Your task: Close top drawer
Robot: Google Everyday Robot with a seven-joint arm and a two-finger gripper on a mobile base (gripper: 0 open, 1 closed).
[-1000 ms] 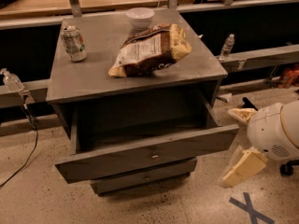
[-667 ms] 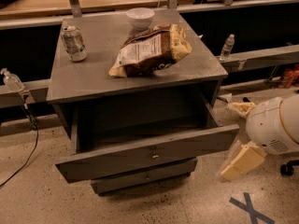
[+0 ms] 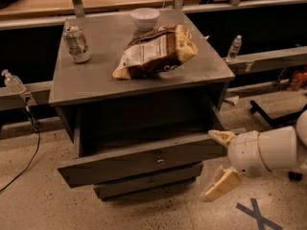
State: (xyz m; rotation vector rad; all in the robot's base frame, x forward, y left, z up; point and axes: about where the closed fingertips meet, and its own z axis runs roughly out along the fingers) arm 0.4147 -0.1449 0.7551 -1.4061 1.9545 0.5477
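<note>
The top drawer [image 3: 144, 159] of the grey cabinet is pulled far out, its wide front panel facing me with a small metal knob [image 3: 160, 160] at its centre. The inside shows nothing in it. My gripper [image 3: 221, 163] is at the drawer's right front corner, its two cream fingers spread apart and holding nothing. The upper finger [image 3: 221, 137] is level with the right end of the front panel; I cannot tell whether it touches. The lower finger [image 3: 221, 184] hangs below it.
A lower drawer front [image 3: 148, 181] sits shut beneath. On the cabinet top [image 3: 96, 75] stand a soda can [image 3: 76, 43], a white bowl [image 3: 145, 18] and a chip bag [image 3: 156, 51]. A water bottle [image 3: 233, 48] stands behind right. Blue tape [image 3: 256, 213] marks the floor.
My gripper has moved left toward the drawer's right front corner. The drawer stands as far out as before.
</note>
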